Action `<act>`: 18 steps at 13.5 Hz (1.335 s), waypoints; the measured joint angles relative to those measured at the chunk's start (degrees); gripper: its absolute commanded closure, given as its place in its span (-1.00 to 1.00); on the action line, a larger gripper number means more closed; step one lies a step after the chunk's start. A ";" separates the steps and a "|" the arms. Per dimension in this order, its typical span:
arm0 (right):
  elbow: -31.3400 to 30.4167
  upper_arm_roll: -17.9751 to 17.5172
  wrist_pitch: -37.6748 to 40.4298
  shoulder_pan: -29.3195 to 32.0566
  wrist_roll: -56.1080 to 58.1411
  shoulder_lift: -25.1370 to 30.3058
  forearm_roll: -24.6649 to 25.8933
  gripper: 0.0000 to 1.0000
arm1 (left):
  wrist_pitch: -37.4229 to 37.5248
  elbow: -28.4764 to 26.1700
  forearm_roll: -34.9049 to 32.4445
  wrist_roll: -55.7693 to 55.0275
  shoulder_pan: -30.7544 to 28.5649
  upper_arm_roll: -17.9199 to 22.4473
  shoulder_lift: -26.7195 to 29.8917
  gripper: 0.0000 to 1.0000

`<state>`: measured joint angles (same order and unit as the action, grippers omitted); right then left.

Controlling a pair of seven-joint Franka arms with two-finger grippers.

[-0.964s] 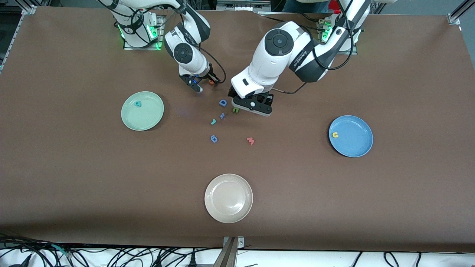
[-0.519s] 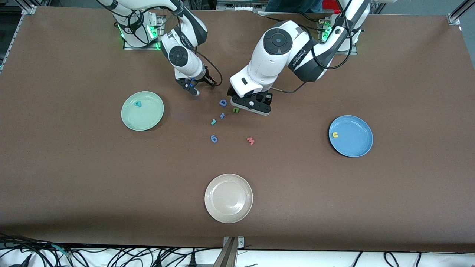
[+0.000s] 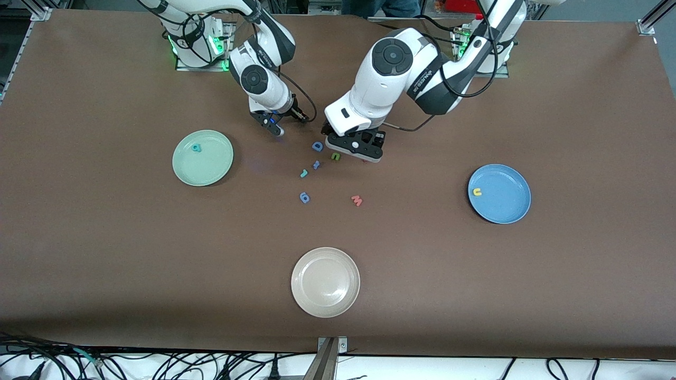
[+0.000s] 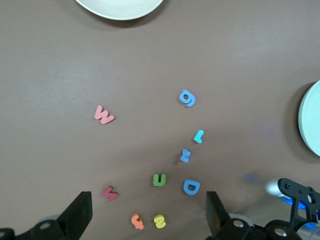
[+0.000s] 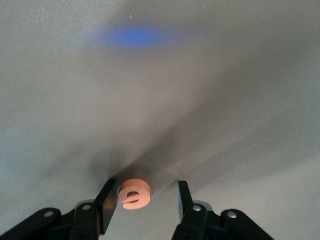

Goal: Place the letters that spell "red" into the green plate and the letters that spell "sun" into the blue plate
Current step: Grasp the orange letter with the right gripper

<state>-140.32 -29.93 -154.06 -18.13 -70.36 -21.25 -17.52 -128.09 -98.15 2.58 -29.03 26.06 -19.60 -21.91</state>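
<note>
2 pincers, left pincer (image 3: 355, 151) wide over letters, right pincer (image 5: 145, 197) half-open touching orange e (image 5: 135, 193)

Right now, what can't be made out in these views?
- Front view: yellow s, orange curved letter and dark red letter, hidden under the open left gripper.
- Front view: orange e, hidden by the right gripper half-open at it.
- Left wrist view: green plate and cream-white plate, cut off by the edges.
- Front view: teal letter on the green plate, too small to read.
</note>
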 measured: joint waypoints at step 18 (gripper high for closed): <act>-0.07 -0.10 -1.83 0.00 -0.19 0.30 0.01 0.92 | -15.31 -16.02 -23.09 -19.29 5.16 -0.55 3.46 -0.99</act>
<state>-140.39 -30.03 -155.89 -18.13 -70.55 -20.95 -17.51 -143.41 -114.17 -20.50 -48.33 31.22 -20.15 -18.45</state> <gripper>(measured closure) 0.722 0.004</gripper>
